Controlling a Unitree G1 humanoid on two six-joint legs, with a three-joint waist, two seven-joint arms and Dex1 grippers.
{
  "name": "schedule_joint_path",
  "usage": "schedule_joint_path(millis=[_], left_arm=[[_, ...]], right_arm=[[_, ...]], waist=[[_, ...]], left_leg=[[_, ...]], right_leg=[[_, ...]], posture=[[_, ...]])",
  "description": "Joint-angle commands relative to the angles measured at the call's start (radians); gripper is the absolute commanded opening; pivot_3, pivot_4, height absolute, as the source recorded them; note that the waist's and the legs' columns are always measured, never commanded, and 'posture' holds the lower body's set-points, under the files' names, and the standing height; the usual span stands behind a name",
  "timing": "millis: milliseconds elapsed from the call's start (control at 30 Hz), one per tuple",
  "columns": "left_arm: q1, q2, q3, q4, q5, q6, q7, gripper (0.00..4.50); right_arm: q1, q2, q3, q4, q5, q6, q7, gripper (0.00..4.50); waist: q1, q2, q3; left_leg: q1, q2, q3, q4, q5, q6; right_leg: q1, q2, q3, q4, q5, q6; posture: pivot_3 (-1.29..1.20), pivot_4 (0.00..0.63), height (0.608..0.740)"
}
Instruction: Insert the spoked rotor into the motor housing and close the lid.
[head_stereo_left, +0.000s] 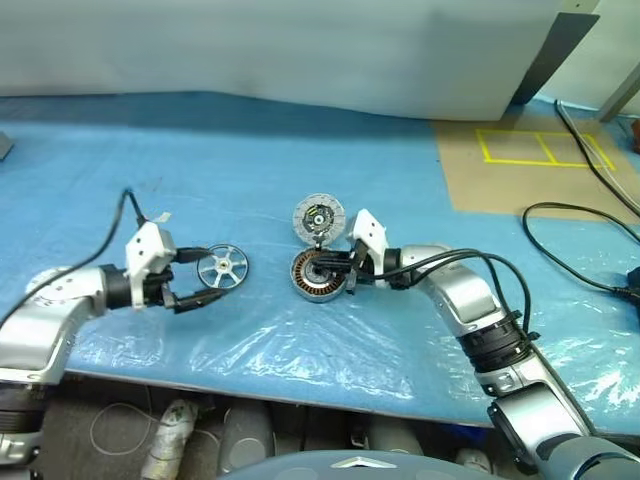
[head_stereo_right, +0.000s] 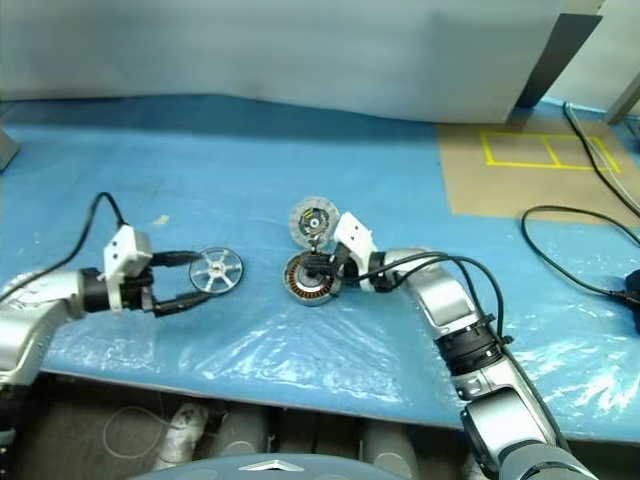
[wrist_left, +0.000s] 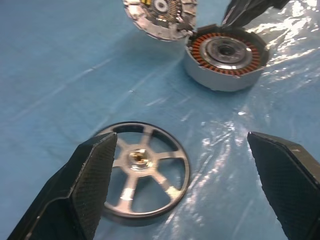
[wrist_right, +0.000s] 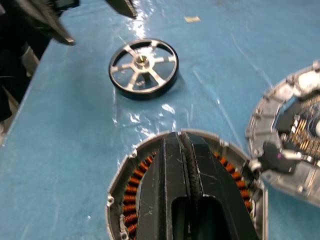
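From the head camera, the spoked rotor (head_stereo_left: 222, 267) lies flat on the blue plastic sheet (head_stereo_left: 300, 180), just ahead of the left gripper (head_stereo_left: 197, 277), whose fingers are spread wide with nothing between them, while the motor housing (head_stereo_left: 318, 276) sits near the middle with the lid (head_stereo_left: 318, 217) just behind it, tipped up. The left wrist view shows the rotor beside one finger (wrist_left: 95, 170), not gripped. The right wrist view shows the right gripper (wrist_right: 186, 150), fingers pressed together and empty, over the housing's copper windings.

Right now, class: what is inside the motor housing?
Inside the motor housing sit a ring of copper windings and a grey hub. The shut right gripper covers its middle in the right wrist view.
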Motion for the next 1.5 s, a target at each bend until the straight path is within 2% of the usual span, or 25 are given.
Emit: schedule_joint_path(millis=[33,200,400,533,767,1067,1300,1467,1500], left_arm=[[-0.134,0.047,-0.016,0.128,0.072,-0.099,-0.045,4.39],[-0.338,0.009,-0.126,0.305,0.137,-0.164,-0.149,4.39],[-0.434,-0.039,-0.265,0.441,0.232,-0.291,-0.291,4.39],[-0.474,-0.033,-0.292,0.495,0.271,-0.363,-0.347,4.39],[-0.466,-0.026,-0.324,0.506,0.336,-0.42,-0.374,4.39],[-0.462,-0.057,-0.382,0.544,0.46,-0.444,-0.283,4.39],[-0.439,-0.075,-0.395,0.547,0.492,-0.471,-0.248,4.39],[-0.429,-0.083,-0.381,0.55,0.466,-0.485,-0.261,4.39],[-0.428,-0.081,-0.381,0.555,0.466,-0.495,-0.263,4.21]], right_arm=[[-0.045,-0.045,-0.04,-0.116,0.104,0.108,0.07,0.03],[-0.055,-0.105,-0.008,-0.179,0.1,0.113,0.117,0.03],[-0.062,-0.132,-0.004,-0.2,0.092,0.097,0.142,0.03],[-0.042,-0.136,-0.016,-0.214,0.088,0.108,0.113,0.03],[-0.014,-0.133,-0.028,-0.228,0.085,0.115,0.058,0.03],[-0.009,-0.126,-0.027,-0.226,0.09,0.116,0.021,0.03],[-0.005,-0.124,-0.02,-0.227,0.087,0.112,0.006,0.03],[0.001,-0.129,-0.017,-0.222,0.079,0.106,-0.002,0.03],[0.002,-0.129,-0.017,-0.223,0.078,0.105,-0.003,0.01]], waist=[[0.006,0.0,0.0],[0.015,0.0,0.0],[0.013,0.0,0.0],[0.014,0.0,0.0],[0.019,0.0,0.0],[0.019,0.0,0.0],[0.019,0.0,0.0],[0.02,0.0,0.0],[0.02,0.0,0.0]], left_leg=[[0.0,0.0,0.0,0.0,0.0,0.0],[0.0,0.0,0.0,0.0,0.0,0.0],[-0.001,0.0,0.0,0.0,0.0,0.0],[-0.003,0.0,0.0,0.0,0.0,0.0],[-0.004,0.0,0.0,0.0,0.0,-0.001],[-0.004,0.0,0.0,0.001,0.0,-0.001],[-0.004,0.0,-0.001,0.001,0.0,-0.001],[-0.004,0.0,-0.001,0.001,0.0,-0.001],[-0.004,0.0,-0.001,0.001,0.0,-0.001]], right_leg=[[0.0,0.0,0.0,0.0,0.0,0.0],[0.0,0.0,0.0,0.0,0.0,0.0],[-0.002,0.0,0.0,0.001,0.0,0.0],[-0.003,0.0,-0.001,0.002,0.0,0.0],[-0.003,-0.001,-0.001,0.002,0.0,0.0],[-0.003,-0.001,-0.001,0.002,0.0,0.0],[-0.003,-0.001,-0.001,0.002,0.0,0.0],[-0.003,-0.001,-0.001,0.002,0.0,0.0],[-0.003,-0.001,-0.001,0.002,0.0,0.0]], posture=[[0.0,0.15,0.74],[0.0,0.15,0.74],[0.0,0.15,0.74],[0.0,0.15,0.74],[0.0,0.15,0.74],[0.0,0.15,0.74],[0.0,0.15,0.74],[0.0,0.15,0.74],[0.0,0.15,0.74]])
